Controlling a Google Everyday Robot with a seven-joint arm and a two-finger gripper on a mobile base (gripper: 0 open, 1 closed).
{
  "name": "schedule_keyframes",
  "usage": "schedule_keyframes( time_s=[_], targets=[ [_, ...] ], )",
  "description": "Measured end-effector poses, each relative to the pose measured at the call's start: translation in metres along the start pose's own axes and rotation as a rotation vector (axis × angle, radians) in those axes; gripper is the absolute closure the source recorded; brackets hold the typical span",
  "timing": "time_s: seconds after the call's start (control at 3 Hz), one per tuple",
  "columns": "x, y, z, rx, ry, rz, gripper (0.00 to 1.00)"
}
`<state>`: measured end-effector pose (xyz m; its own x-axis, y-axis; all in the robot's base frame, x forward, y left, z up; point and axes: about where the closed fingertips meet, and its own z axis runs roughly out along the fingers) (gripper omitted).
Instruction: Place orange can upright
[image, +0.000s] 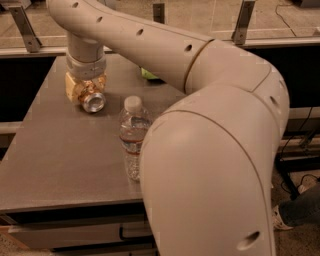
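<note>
End effector (86, 90) sits directly over the orange can (94, 102) lying sideways.

Claw (86, 87) over orange can (93, 101) — water bottle (133, 140) nearer, rightward

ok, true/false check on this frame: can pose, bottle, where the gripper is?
1. The orange can stands upright. False: it lies on its side, silver end toward the camera.
2. The water bottle stands upright on the table with its cap on. True.
3. The gripper is right at the can, near the table's far edge. True.
4. The bottle leans against the can. False: they are apart, with bare tabletop between them.
</note>
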<state>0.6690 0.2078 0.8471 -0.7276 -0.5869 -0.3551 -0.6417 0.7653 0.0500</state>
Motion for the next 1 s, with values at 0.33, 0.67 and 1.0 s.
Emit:
schedule_keyframes(
  time_s=[0.33,0.67,1.0],
  targets=[
    [0.0,-0.003,0.007,0.03,0.018,-0.017,0.64],
    [-0.011,-0.016,-0.008,0.08,-0.041,-0.056,0.88],
    [-0.021,-0.044,-0.052,0.108,-0.198,-0.127,1.0]
  ],
)
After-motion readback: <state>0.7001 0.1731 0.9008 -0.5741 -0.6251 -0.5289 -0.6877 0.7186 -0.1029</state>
